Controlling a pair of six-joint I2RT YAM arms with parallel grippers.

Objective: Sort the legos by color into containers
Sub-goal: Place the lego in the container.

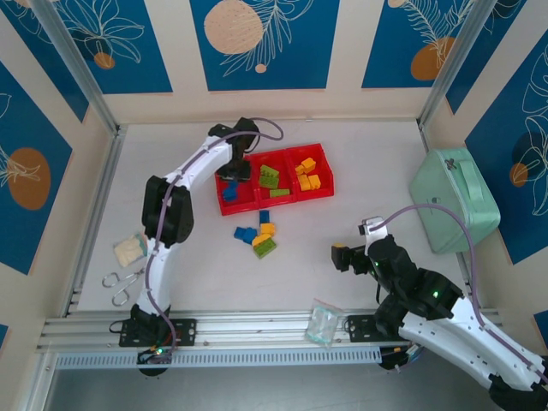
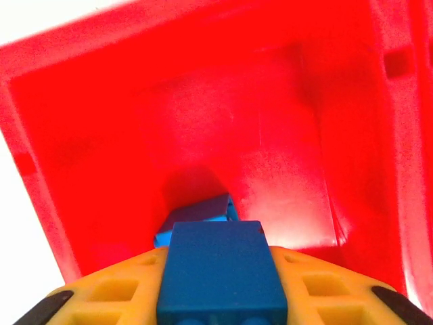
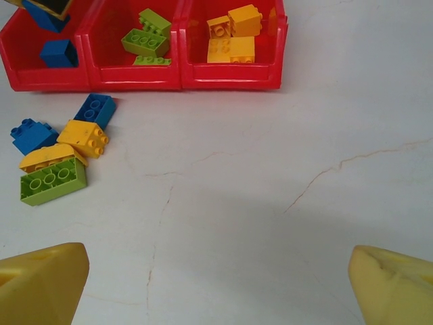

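The red three-compartment tray lies at the table's middle back. My left gripper hovers over its left compartment, shut on a blue lego between the yellow fingers. Under it another blue lego rests on the compartment floor. Lime green legos fill the middle compartment and orange-yellow legos the right one. In front of the tray lie loose legos: two blue, two yellow and one green. My right gripper stands open above bare table, well right of them.
A mint green case sits at the right edge. A clear plastic bag lies at the near edge between the arm bases. Scissors and a small bag lie at the left.
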